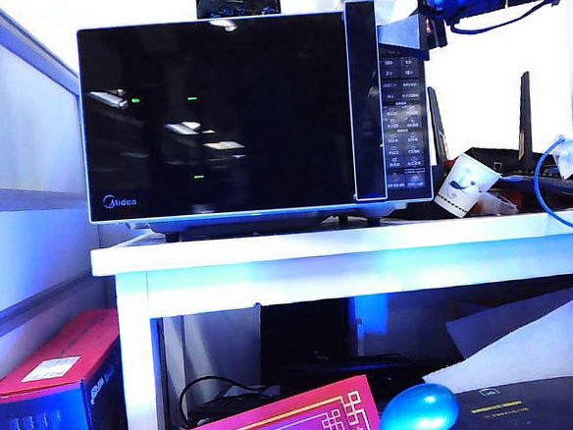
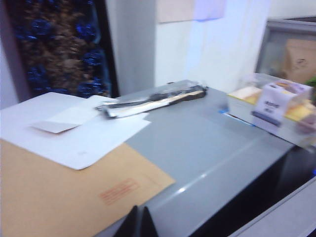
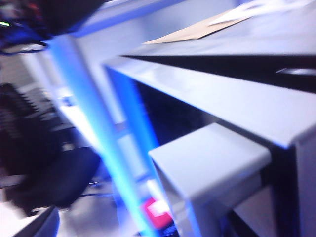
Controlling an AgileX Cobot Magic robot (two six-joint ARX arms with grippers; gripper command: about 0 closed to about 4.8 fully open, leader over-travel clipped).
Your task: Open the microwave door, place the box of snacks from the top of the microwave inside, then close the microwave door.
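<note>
The microwave [image 1: 255, 114] sits on the white tabletop [image 1: 347, 242] with the microwave door [image 1: 216, 117] slightly ajar, so the task looks to be at its last step, getting that door shut. The right gripper [image 1: 421, 30] hangs at the upper right corner of the oven, just beside the handle strip [image 1: 364, 101] that runs down between the dark glass and the button panel [image 1: 403, 118]; its fingers stand spread wide and hold nothing. The next move probably calls for pressing on that strip and pushing the door shut. The left gripper [image 2: 137, 223] points toward a separate grey table with its fingers pressed together, empty. A box rests on that table toward one edge, well apart from the left fingers. Also on top lie a brown envelope [image 2: 59, 192], white sheets [image 2: 74, 131] and a dark wrapped packet [image 2: 153, 98], none touching the box. Beside the oven a paper cup [image 1: 460, 185], a blue cable [image 1: 561, 206] and a router [image 1: 518, 150] crowd the tabletop and could hamper the right arm
</note>
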